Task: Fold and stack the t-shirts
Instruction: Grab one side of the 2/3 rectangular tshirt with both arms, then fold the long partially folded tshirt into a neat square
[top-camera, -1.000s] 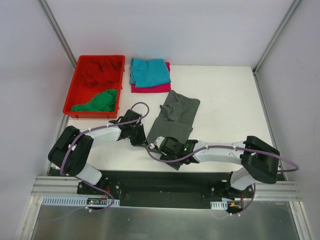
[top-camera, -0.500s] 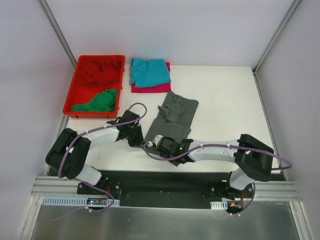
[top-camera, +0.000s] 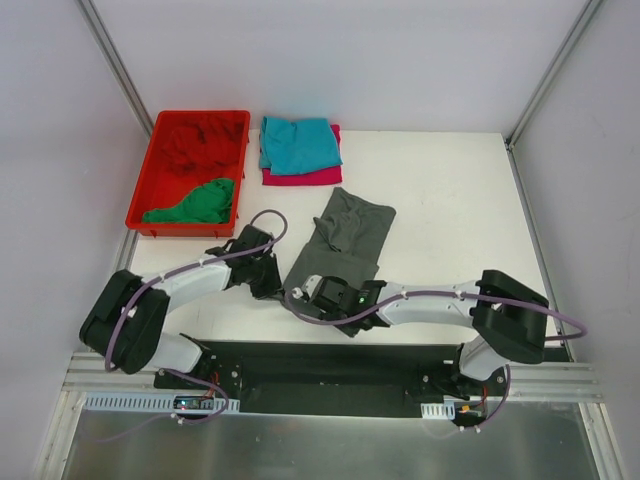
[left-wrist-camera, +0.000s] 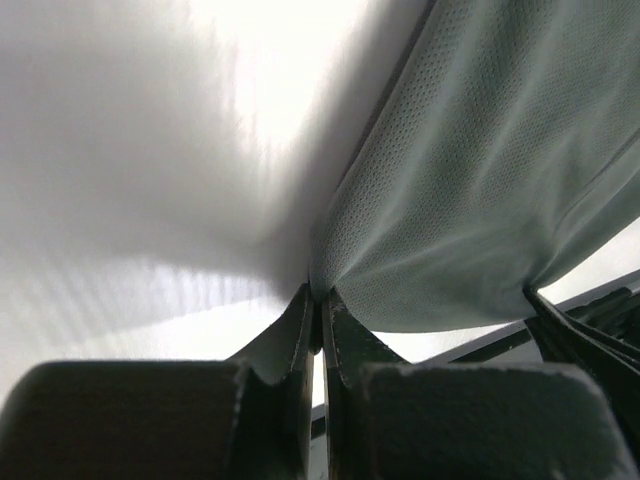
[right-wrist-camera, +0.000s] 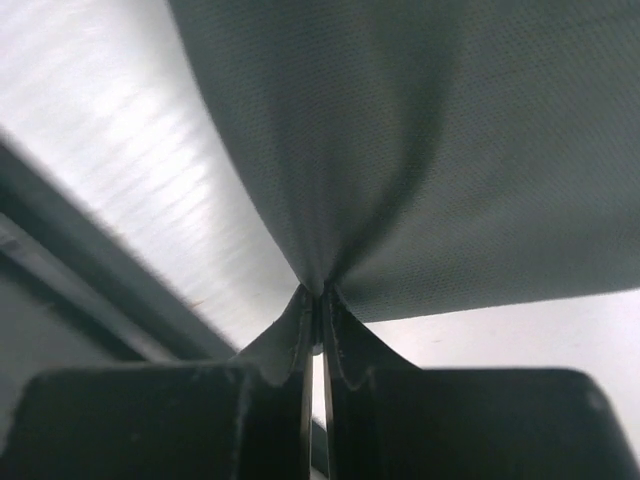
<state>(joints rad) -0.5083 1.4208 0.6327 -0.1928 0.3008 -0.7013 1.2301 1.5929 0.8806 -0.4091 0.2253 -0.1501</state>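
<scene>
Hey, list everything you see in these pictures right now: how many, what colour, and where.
table: one, white, under everything
bin: one, red, far left of the table
red shirt: one, red, crumpled in the far part of the bin
green shirt: one, green, crumpled in the near part of the bin
teal shirt: one, teal, folded, on the magenta shirt, right of the bin
magenta shirt: one, magenta, under the teal shirt
dark grey shirt: one, dark grey, middle of the table
left gripper: one, black, shut on the dark grey shirt's near edge
right gripper: one, black, shut on the same edge
</scene>
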